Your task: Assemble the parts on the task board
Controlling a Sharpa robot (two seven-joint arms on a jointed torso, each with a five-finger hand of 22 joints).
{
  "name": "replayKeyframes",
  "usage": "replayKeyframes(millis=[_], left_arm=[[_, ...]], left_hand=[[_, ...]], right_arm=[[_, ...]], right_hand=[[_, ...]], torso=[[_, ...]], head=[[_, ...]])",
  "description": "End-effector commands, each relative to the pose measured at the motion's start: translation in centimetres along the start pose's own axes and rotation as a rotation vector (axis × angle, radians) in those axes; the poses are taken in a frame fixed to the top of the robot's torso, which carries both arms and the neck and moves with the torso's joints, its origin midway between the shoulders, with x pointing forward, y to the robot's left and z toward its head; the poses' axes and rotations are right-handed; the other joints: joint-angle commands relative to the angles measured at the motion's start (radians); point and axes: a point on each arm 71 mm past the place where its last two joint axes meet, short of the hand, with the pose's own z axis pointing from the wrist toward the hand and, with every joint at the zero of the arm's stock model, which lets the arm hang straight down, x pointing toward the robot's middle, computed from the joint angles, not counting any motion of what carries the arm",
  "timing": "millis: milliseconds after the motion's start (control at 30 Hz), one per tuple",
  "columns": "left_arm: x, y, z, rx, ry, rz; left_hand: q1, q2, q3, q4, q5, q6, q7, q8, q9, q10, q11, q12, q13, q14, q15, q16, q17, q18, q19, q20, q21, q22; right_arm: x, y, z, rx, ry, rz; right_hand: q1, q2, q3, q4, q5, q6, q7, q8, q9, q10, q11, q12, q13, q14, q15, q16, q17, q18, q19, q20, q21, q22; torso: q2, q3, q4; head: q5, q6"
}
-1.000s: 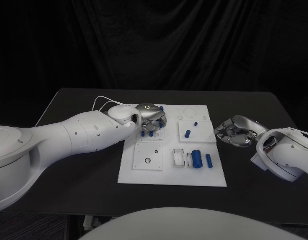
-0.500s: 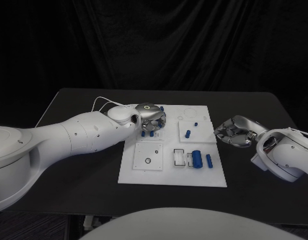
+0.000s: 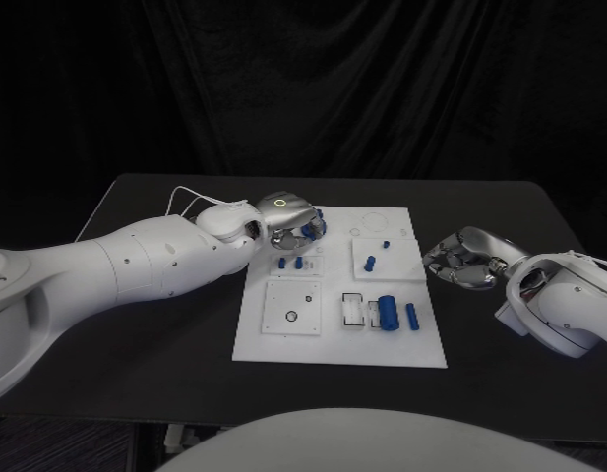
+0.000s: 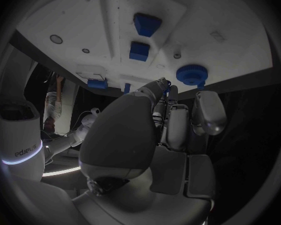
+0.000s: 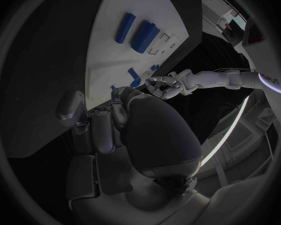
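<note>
The white board [image 3: 340, 339] lies mid-surface; blue parts [image 3: 392, 315] rest on its near half. Right hand [image 3: 462, 258] sits just beside its right edge, fingers curled, empty. Left hand [image 3: 289, 220], over its far-left part, pinches a small blue part [image 4: 168, 90].

one piece of lettering can be read. in the left wrist view the robot's white head, just above its glowing light ring, carries dark letters that stand upside down and seem to read "sharpa", though the first letters are unclear. in the right wrist view the white head carries a short dark mark beside its light ring, too small to read. the task board [image 3: 338, 339] and the blue parts [image 3: 392, 313] carry no lettering that can be read.
</note>
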Motion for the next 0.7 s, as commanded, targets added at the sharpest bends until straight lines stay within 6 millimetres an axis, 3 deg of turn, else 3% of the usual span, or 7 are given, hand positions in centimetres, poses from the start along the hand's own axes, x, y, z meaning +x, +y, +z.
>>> replayKeyframes(millis=[33,233,533,700], left_arm=[[-1.5,0.0,-0.3,0.035,-0.024,0.010],[-2.0,0.5,-1.7,0.039,0.012,0.000],[-1.2,1.5,-3.3,0.011,0.077,-0.019],[-0.4,1.7,-3.4,-0.001,0.098,-0.028]], left_hand=[[-0.003,0.005,0.004,-0.008,-0.001,-0.003,0.000,-0.005,-0.003,0.027,-0.019,-0.013,-0.006,-0.013,0.001,-0.017,-0.020,-0.011,-0.006,0.000,-0.024,0.137],[-0.003,0.006,0.007,-0.009,-0.005,-0.010,-0.004,-0.011,-0.007,0.029,-0.022,-0.019,-0.010,-0.018,0.002,-0.023,-0.028,-0.010,-0.013,0.002,-0.035,0.134],[-0.008,0.009,0.006,-0.007,-0.015,-0.008,-0.005,-0.012,-0.007,0.032,-0.024,-0.023,-0.011,-0.025,0.003,-0.030,-0.040,-0.010,-0.018,0.004,-0.041,0.133],[-0.010,0.009,0.004,-0.006,-0.018,-0.008,-0.005,-0.012,-0.008,0.033,-0.024,-0.024,-0.012,-0.028,0.004,-0.033,-0.045,-0.009,-0.021,0.004,-0.046,0.132]], right_arm=[[0.0,-0.1,0.0,0.009,0.001,-0.002],[0.0,-0.1,0.1,0.011,0.003,-0.003],[0.0,-0.3,0.1,0.014,0.006,-0.005],[0.0,-0.3,0.1,0.014,0.006,-0.006]], right_hand=[[-0.010,-0.003,0.005,0.000,0.005,0.003,0.004,0.000,-0.001,-0.002,0.004,0.000,0.000,0.000,0.001,-0.001,0.068,0.016,-0.006,0.001,-0.006,0.128],[-0.010,-0.003,0.005,0.000,0.005,0.003,0.004,0.000,-0.001,-0.003,0.004,-0.001,-0.002,-0.001,0.001,-0.002,0.066,0.016,-0.006,0.001,-0.006,0.128],[-0.010,-0.003,0.005,0.000,0.005,0.003,0.004,0.000,-0.001,-0.003,0.004,-0.001,-0.002,-0.001,0.001,-0.002,0.066,0.016,-0.006,0.001,-0.006,0.128],[-0.010,-0.002,0.006,-0.001,0.005,0.004,0.004,0.001,-0.001,-0.005,0.004,-0.002,-0.003,-0.002,0.001,-0.002,0.065,0.016,-0.007,0.001,-0.008,0.128]], torso=[[0.000,0.0000,-0.0005],[-0.002,0.0014,0.0045],[-0.004,0.0027,0.0048],[-0.004,-0.0006,0.0072]], head=[[0.002,0.000],[-0.001,0.000],[0.000,0.000],[0.002,0.000]])
